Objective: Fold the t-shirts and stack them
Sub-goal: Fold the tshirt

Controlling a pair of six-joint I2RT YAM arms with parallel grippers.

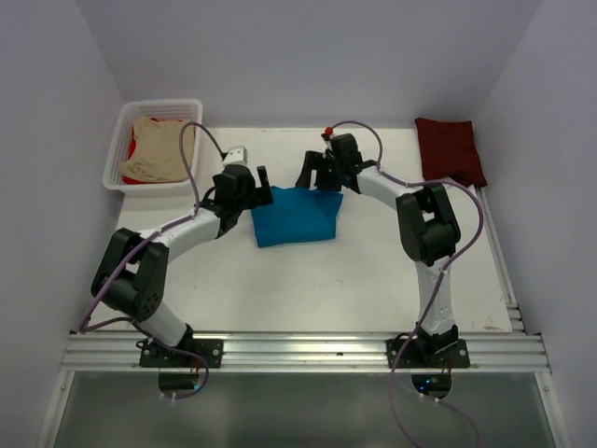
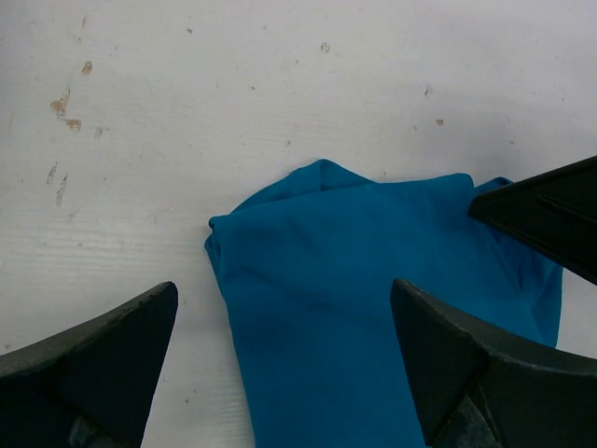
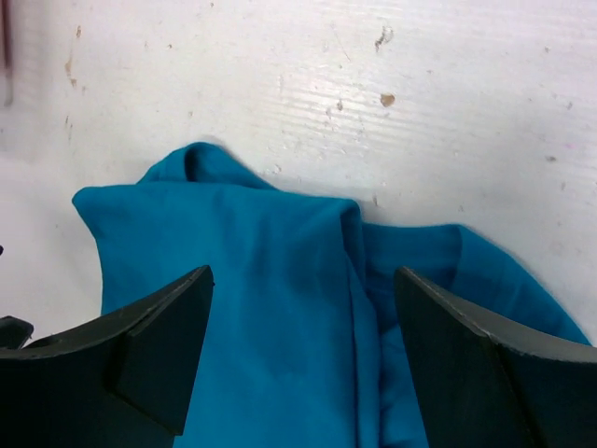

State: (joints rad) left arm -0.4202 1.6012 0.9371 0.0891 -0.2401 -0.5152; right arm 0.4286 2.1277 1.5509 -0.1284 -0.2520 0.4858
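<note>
While both arms lean in over the white table [image 1: 326, 289], a teal-blue t-shirt [image 1: 297, 215] lies folded into a rough rectangle near the middle, and everything else is placed here relative to it.

The left gripper [image 1: 250, 187] hangs over the shirt's far left corner. Its two black fingers are spread wide and nothing is caught between them. From the left wrist camera, the same gripper [image 2: 284, 308] straddles the shirt [image 2: 373, 308], with one finger over bare table and the other over cloth.

The right gripper [image 1: 317, 175] sits at the shirt's far right corner, just across from the left one. From its own wrist camera, this gripper [image 3: 303, 280] also has its fingers well apart, with the layered blue cloth [image 3: 261, 308] below the gap and no fabric pinched. I cannot tell whether any fingertip touches the cloth.

Well beyond the shirt to the right, a dark maroon t-shirt [image 1: 450, 149] lies folded in the table's far corner. Well beyond it to the left stands a white lattice basket [image 1: 117, 159], which holds a crumpled beige shirt [image 1: 160, 149] and a red one [image 1: 133, 149] showing beneath.
</note>
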